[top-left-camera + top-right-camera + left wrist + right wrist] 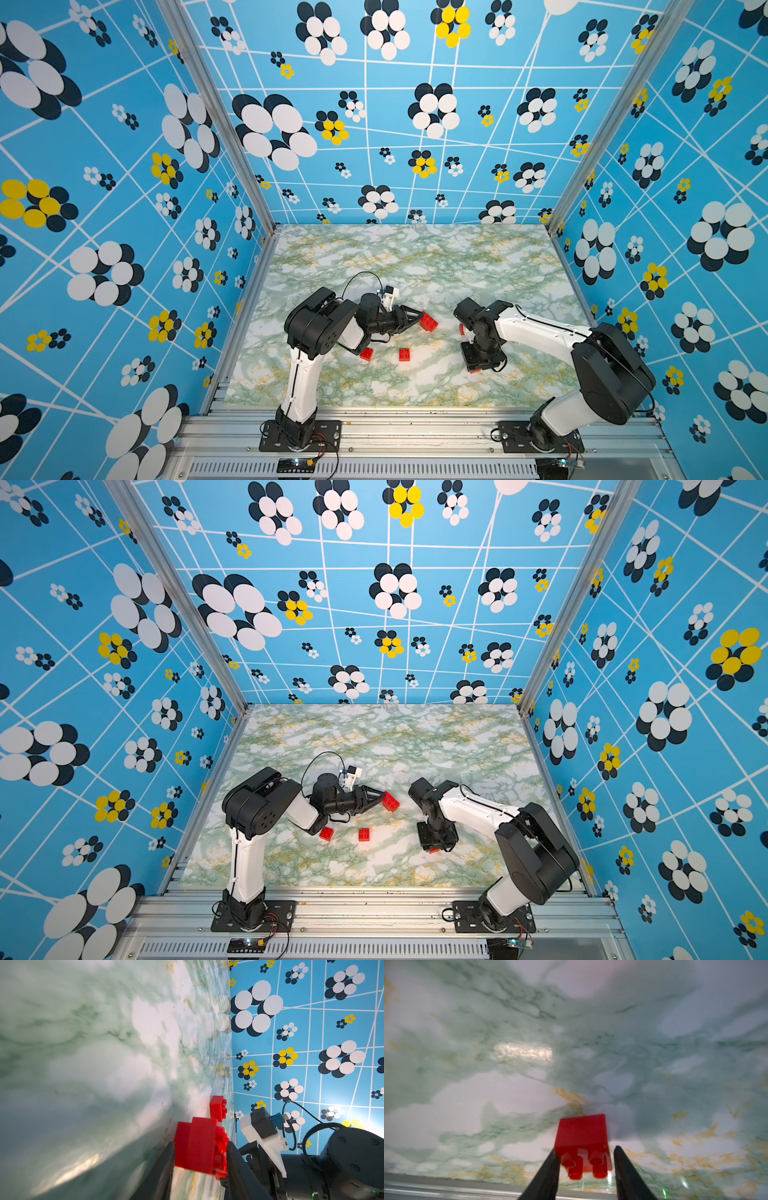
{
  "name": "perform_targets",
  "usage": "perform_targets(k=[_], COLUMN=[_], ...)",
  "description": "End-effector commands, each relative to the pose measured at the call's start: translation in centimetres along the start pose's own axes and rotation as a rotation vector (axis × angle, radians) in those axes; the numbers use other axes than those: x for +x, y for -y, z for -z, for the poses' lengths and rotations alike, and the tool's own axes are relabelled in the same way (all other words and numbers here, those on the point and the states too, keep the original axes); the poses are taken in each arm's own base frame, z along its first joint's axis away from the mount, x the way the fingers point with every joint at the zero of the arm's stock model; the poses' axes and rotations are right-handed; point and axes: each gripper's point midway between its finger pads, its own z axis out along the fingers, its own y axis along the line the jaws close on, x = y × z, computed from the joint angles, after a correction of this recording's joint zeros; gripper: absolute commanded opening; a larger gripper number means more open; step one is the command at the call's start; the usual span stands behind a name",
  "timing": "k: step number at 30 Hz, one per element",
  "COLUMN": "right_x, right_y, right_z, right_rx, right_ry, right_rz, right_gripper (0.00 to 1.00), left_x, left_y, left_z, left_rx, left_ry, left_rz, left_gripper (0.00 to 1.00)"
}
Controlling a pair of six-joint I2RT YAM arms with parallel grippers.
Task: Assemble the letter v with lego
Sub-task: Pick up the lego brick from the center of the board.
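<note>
L claw (200, 1144) pinches stepped lego chunk (428, 321) mid desk (415, 257), prob. as steady base for nxt piece, while R claw (584, 1148) sits narrow round short brick (581, 1132) nr desk front, grip unclear.

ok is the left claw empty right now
No, the left wrist view shows red bricks sitting between the left claw's two fingers, touching both.
</note>
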Motion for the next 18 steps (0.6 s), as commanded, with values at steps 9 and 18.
perform_targets(k=[9,18], right_x=[-1.5,-7.0], right_y=[1.1,3.7], right_z=[2.2,5.7], right_rx=[0.041,0.022], right_ry=[0.078,0.199], right_rz=[-0.058,-0.143], right_gripper=[0.31,0.27], left_x=[0.7,0.1], left_y=[-2.4,-1.7], left_z=[0.8,1.4], left_rx=[-0.104,-0.11], left_ry=[-0.013,0.0], left_rz=[0.033,0.016], left_gripper=[0.5,0.51])
